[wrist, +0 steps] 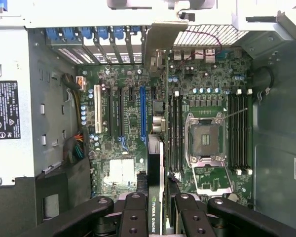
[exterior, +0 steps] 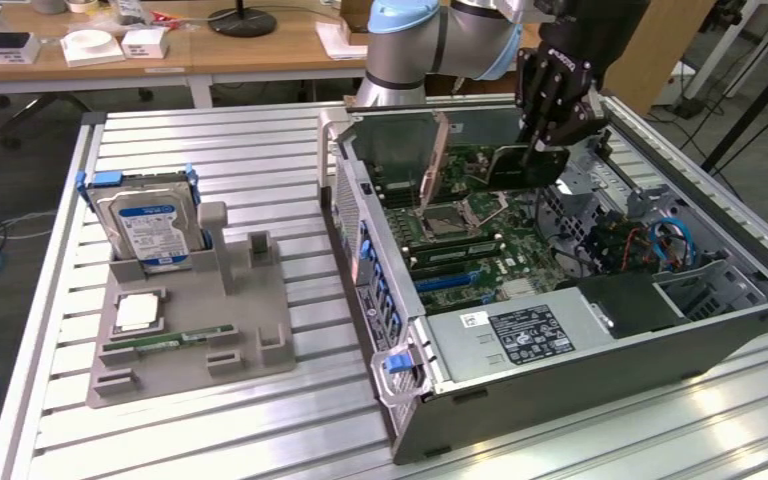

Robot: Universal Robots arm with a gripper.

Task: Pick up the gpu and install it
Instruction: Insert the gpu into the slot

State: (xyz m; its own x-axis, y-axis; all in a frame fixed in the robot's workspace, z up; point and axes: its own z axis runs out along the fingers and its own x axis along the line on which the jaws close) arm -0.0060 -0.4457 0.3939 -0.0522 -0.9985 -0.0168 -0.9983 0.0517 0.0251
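Exterior view, left: a grey holder (exterior: 184,345) is being carried by the bench (exterior: 291,440). A hard drive (exterior: 144,230) is being kept upright in it, and a CPU (exterior: 137,310) and a RAM stick (exterior: 171,337) are being kept flat.

Centre to right: an open case (exterior: 373,300) is being supported on its side, with the motherboard (exterior: 471,235) exposed.

Further right: the gpu (exterior: 524,168) is being gripped by the claw (exterior: 540,140) and held upright inside the case, over the motherboard.

Wrist view: the card is being seen edge-on, clamped between the fingers (wrist: 133,212). It is being held between the blue slot (wrist: 142,113) and the CPU socket (wrist: 205,138). Contact with a slot cannot be told.
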